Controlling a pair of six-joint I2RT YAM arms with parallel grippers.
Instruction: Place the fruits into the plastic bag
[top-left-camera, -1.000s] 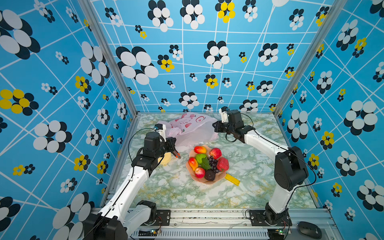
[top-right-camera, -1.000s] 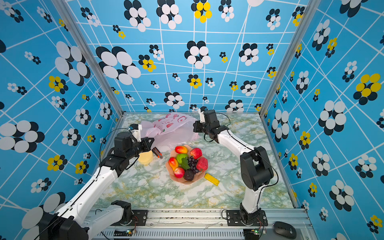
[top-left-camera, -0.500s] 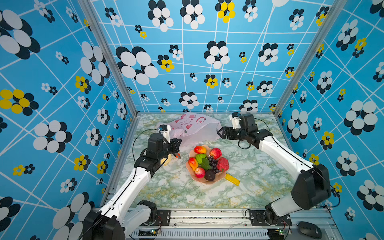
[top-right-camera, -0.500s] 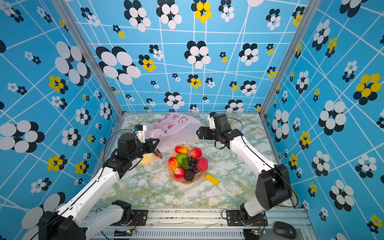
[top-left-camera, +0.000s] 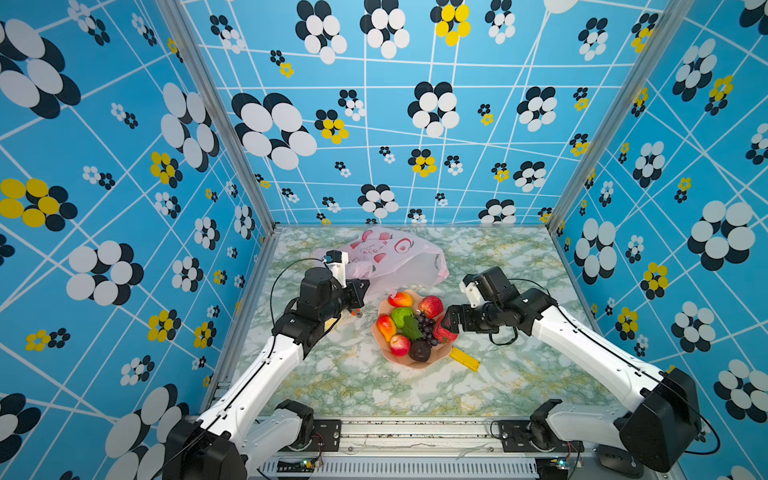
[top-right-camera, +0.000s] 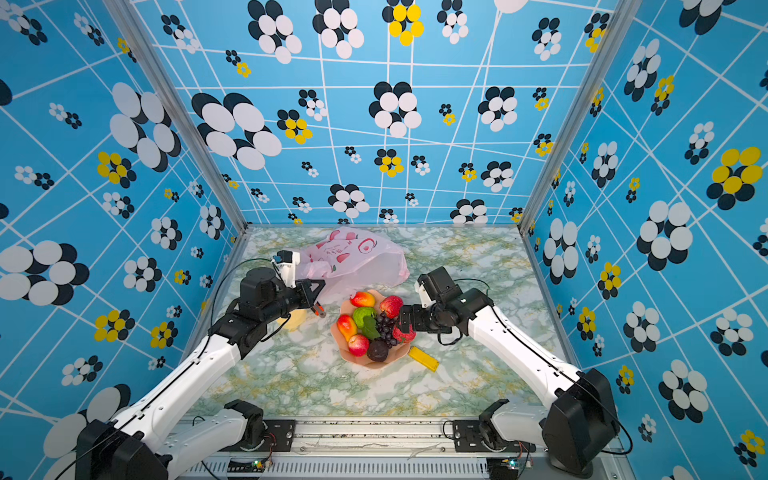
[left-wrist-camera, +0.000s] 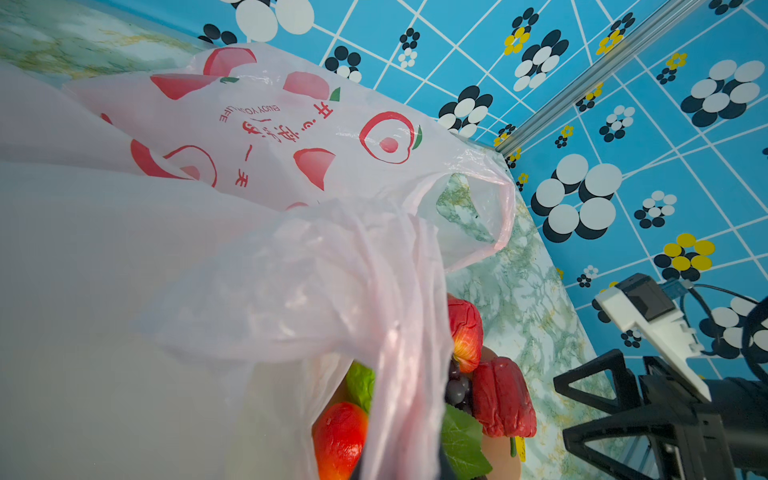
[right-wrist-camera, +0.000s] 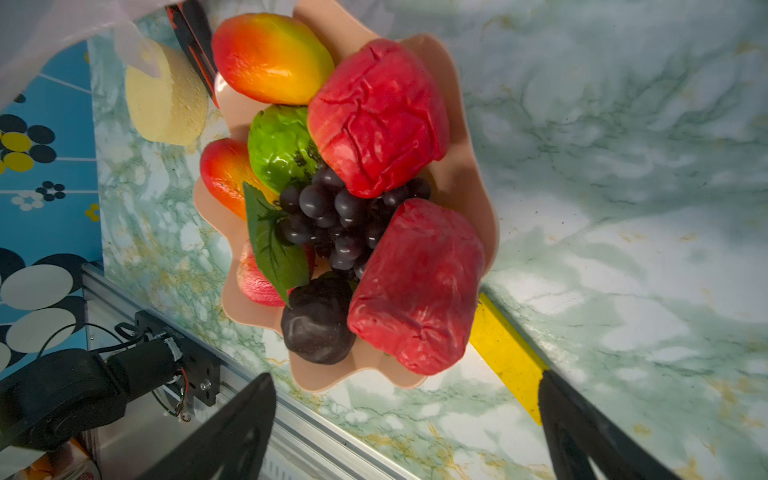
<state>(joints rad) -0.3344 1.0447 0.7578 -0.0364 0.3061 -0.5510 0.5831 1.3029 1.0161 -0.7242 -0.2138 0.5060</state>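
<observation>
**We ready the plastic bag (top-left-camera: 395, 257)**

Above centre, it hangs clamped in our left gripper (top-left-camera: 356, 309), edge raised, likely to open its mouth. Mid-frame, the fruits (top-left-camera: 401, 316) crowd the plate (top-left-camera: 419, 365); our right gripper (top-left-camera: 448, 322), spread wide beside them, looks poised to pick.

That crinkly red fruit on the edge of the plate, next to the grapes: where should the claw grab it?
Across the middle of the crinkly red fruit, its narrow way, coming from the side of the open right claw. It lies lengthwise along the plate rim, so one side is free; the grapes crowd the other, so probably ease that finger in gently.
</observation>
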